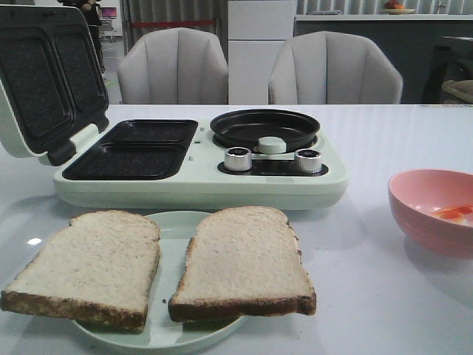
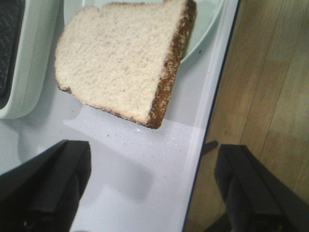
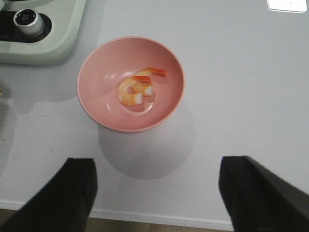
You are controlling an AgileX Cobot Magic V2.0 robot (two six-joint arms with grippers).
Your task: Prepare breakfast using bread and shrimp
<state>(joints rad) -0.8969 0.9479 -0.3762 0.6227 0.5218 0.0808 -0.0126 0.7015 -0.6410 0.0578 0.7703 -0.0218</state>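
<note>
Pale green enamel covered the breakfast maker (image 1: 199, 185), which stood on the white table (image 1: 369, 244) with its hinged lid (image 1: 44, 74) raised at the robot's left. Two dark rectangular grill wells (image 1: 137, 148) lay open beside a round black pan (image 1: 266, 127); a round pale-green knob (image 1: 270, 144) and two silver dials (image 1: 238, 159) sat in front of the pan.

Nearer the camera, a pale green plate (image 1: 174, 222) carried the bread (image 1: 244, 262): two slices side by side, apart from each other, both overhanging the plate's rim. In the left wrist view, one slice (image 2: 123, 58) projected past the plate edge (image 2: 207, 24) over the table, close to the table's border, with the wooden floor (image 2: 260, 96) beyond.

At the robot's right, well apart from the plate, stood a pink bowl (image 1: 436, 222). The shrimp (image 3: 136, 89) lay curled on the bowl's bottom (image 3: 101, 72); in the front view it appeared only as an orange patch (image 1: 454, 213).

Left gripper (image 2: 152, 193): jaws spread wide, empty, hovering above the table near the overhanging slice. Right gripper (image 3: 157, 195): jaws likewise spread wide, empty, held above the table just short of the bowl. Neither gripper appeared in the front view. Two grey chairs (image 1: 174, 70) stood behind the table.
</note>
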